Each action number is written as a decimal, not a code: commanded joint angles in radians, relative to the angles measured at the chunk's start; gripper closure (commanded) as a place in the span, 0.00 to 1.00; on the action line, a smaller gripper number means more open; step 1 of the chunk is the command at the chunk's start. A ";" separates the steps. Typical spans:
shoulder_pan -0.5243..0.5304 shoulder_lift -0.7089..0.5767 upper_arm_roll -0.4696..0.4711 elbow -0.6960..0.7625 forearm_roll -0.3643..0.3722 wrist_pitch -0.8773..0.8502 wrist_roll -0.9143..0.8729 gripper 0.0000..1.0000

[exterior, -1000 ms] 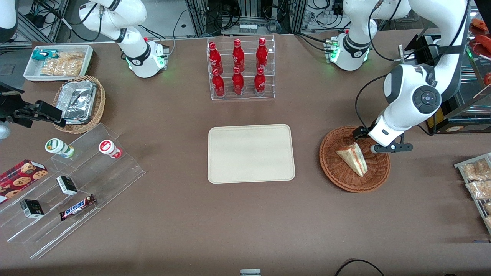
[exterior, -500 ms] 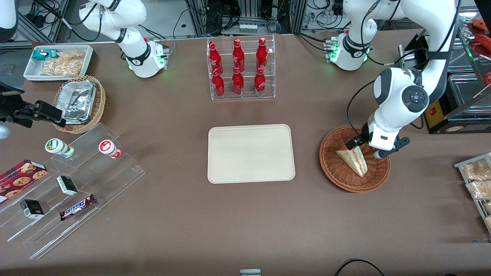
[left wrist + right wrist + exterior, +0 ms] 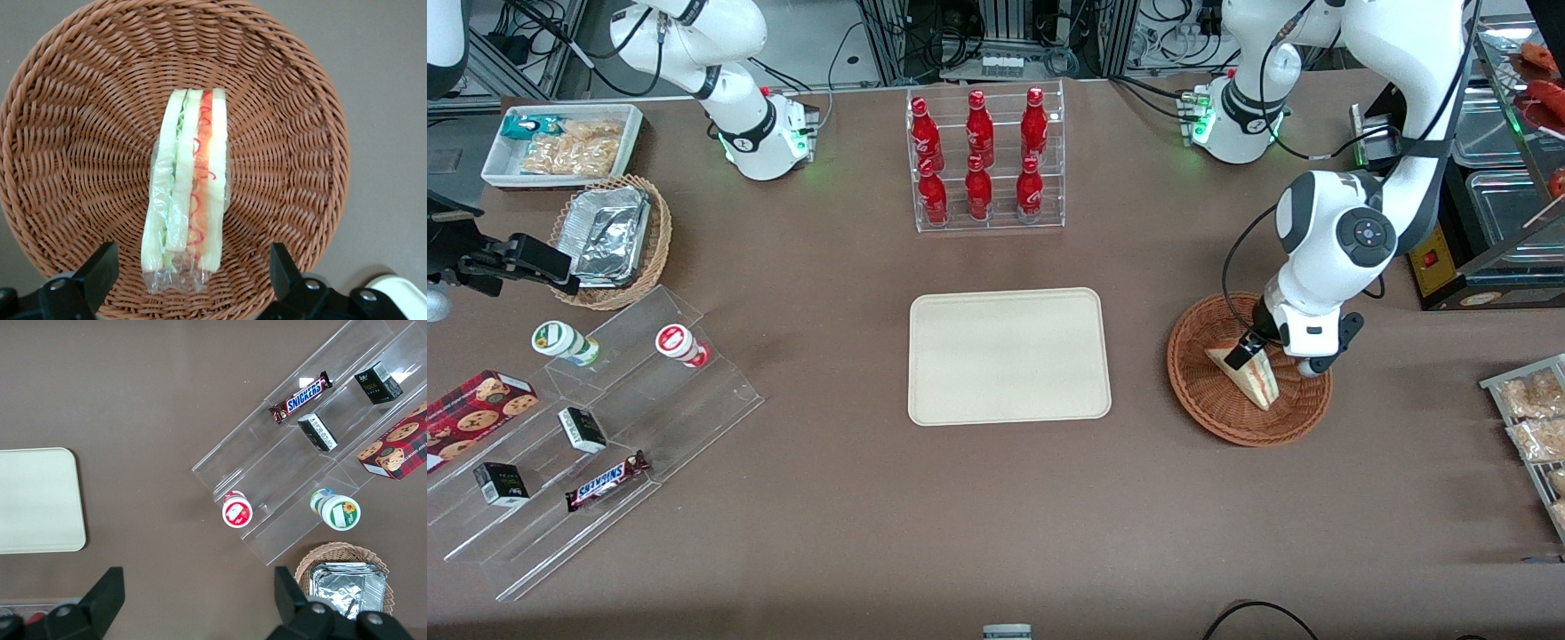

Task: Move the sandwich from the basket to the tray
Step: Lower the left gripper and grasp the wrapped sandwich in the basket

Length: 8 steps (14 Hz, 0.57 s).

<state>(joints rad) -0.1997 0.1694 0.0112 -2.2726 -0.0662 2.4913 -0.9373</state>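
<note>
- While the sandwich [image 3: 188, 193] lies in the basket [image 3: 293, 100], its long axis runs from the end effector [image 3: 189, 283] toward the basket's farther rim.
- End effector hovers above one end, fingers [image 3: 100, 267] spread wide, holding nothing.

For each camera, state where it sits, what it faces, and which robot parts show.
Front view: high, facing both arms across the table; gripper open over the sandwich in the basket.
Left wrist view: looks down at sandwich, fingertips showing.
Right wrist view: looks down at the clear snack stand.
Front and left wrist views share the sandwich.
</note>
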 commanded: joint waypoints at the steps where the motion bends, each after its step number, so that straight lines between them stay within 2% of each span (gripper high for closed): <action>1: -0.006 0.050 0.006 0.001 -0.014 0.069 -0.046 0.00; 3: -0.004 0.079 0.006 0.002 -0.014 0.069 -0.048 0.00; 4: -0.003 0.085 0.006 0.005 -0.014 0.069 -0.052 0.16; 5: -0.003 0.085 0.006 0.005 -0.014 0.063 -0.052 0.51; 6: -0.003 0.084 0.006 0.005 -0.014 0.060 -0.038 0.80; 7: -0.003 0.082 0.006 0.005 -0.009 0.055 -0.031 0.90; 8: -0.006 0.079 0.006 0.008 -0.001 0.046 -0.012 0.94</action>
<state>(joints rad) -0.1992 0.2567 0.0131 -2.2725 -0.0672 2.5481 -0.9711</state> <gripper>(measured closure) 0.423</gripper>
